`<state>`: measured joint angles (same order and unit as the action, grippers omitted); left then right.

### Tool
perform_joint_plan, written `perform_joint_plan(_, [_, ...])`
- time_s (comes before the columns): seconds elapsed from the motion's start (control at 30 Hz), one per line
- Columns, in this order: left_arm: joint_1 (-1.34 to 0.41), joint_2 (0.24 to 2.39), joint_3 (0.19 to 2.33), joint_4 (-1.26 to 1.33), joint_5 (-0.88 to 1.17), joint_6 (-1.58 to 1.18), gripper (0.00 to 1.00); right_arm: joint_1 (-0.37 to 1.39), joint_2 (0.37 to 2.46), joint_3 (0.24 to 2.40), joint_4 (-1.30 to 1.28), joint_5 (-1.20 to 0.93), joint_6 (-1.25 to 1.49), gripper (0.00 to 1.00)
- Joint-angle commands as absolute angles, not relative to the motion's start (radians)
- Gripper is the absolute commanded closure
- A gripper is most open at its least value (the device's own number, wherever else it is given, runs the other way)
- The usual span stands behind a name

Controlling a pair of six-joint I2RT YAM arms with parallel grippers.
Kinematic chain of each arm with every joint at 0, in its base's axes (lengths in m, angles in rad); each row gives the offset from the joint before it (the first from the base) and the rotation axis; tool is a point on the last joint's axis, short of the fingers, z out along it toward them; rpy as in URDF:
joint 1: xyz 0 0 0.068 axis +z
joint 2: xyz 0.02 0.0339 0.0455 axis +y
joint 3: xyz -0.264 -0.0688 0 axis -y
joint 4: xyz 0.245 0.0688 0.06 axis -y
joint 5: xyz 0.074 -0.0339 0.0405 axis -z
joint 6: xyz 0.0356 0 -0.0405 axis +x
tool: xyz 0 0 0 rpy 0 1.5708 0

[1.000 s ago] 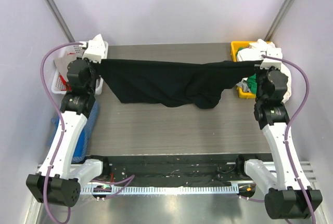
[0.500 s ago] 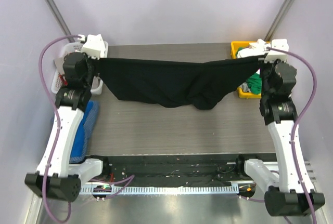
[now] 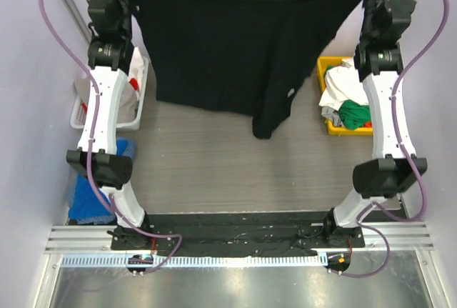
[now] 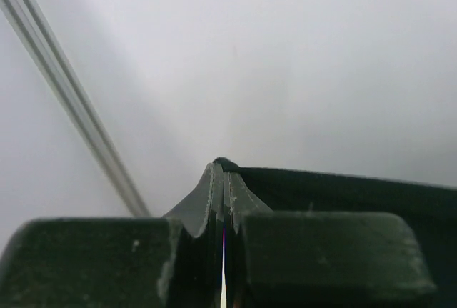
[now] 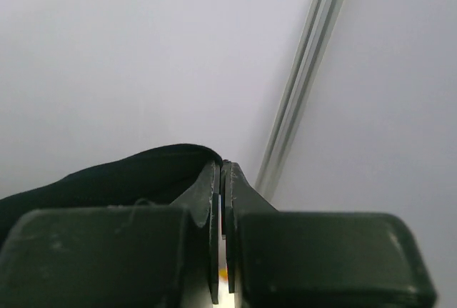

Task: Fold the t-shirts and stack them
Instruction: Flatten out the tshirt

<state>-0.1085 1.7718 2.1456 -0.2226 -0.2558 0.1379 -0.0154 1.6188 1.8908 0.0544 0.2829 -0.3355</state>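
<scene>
Both arms are reaching high. Left gripper (image 4: 223,174) is pinching one top corner of the black t-shirt (image 3: 214,43), jaws pressed together on the fabric. Right gripper (image 5: 221,172) is clamping the opposite corner the same way. The shirt is hanging spread between them above the table (image 3: 214,172), lower edge uneven and drooping lowest right of centre. White t-shirt (image 3: 335,86) and green t-shirt (image 3: 355,113) are lying in the yellow bin (image 3: 323,68) at right. A white basket (image 3: 136,111) is sitting at left
</scene>
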Motion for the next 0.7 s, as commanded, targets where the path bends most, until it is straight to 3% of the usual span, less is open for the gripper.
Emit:
perform_joint_plan(0.0, [-0.091, 1.902, 2.446, 0.082, -0.365, 0.199, 1.00, -0.029, 1.773, 2.250, 0.345, 0.324, -0.370, 0.99])
perform_joint_plan(0.1, [-0.092, 1.954, 2.517, 0.239, -0.368, 0.224, 1.00, -0.029, 1.932, 2.573, 0.382, 0.328, -0.400, 0.99])
perform_joint_plan(0.2, [-0.092, 1.961, 2.536, 0.256, -0.368, 0.229, 1.00, -0.029, 1.970, 2.620, 0.425, 0.307, -0.408, 0.99])
perform_joint_plan(0.4, [-0.092, 1.823, 2.138, 0.253, -0.399, 0.259, 1.00, -0.028, 1.734, 2.119, 0.549, 0.337, -0.374, 0.99])
perform_joint_plan(0.53, [-0.103, 1.637, 1.664, 0.275, -0.350, 0.270, 1.00, -0.028, 1.600, 1.819, 0.526, 0.333, -0.376, 0.99])
perform_joint_plan(0.67, [-0.107, 1.528, 1.338, 0.325, -0.289, 0.294, 1.00, -0.028, 1.511, 1.599, 0.526, 0.365, -0.390, 0.99])
